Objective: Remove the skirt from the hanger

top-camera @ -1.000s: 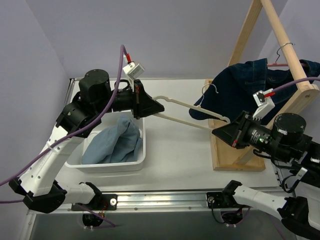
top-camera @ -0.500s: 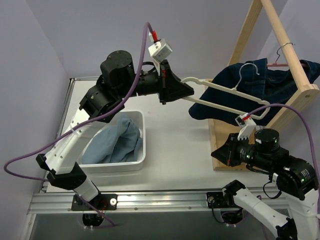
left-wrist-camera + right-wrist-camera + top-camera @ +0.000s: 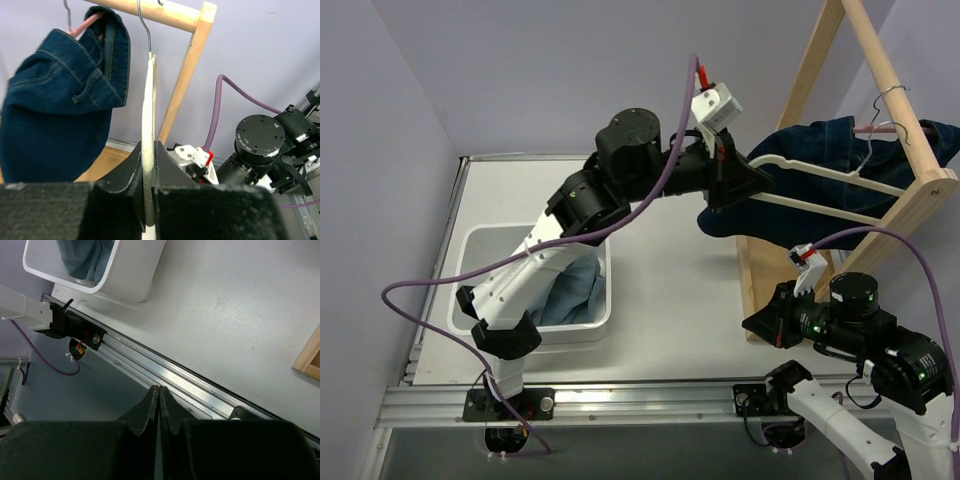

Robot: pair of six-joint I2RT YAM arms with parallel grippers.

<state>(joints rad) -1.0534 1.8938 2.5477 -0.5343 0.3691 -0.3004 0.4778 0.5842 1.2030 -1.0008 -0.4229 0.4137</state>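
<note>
Lifted bare hanger [image 3: 148, 125] to rack rail [image 3: 150, 9], pinched in left gripper [image 3: 148, 160]; dropped right gripper [image 3: 159, 400] below rail, pressed together, empty; reads as skirt [image 3: 82, 262] already off.

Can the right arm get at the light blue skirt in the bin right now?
Probably yes. Bare table lies between the right gripper and the bin, and the skirt shows at its near right corner. The left arm crosses above the bin and might crowd it.

The left arm [image 3: 535, 272] hides part of the skirt [image 3: 576, 292] in the bin [image 3: 480, 248].
</note>
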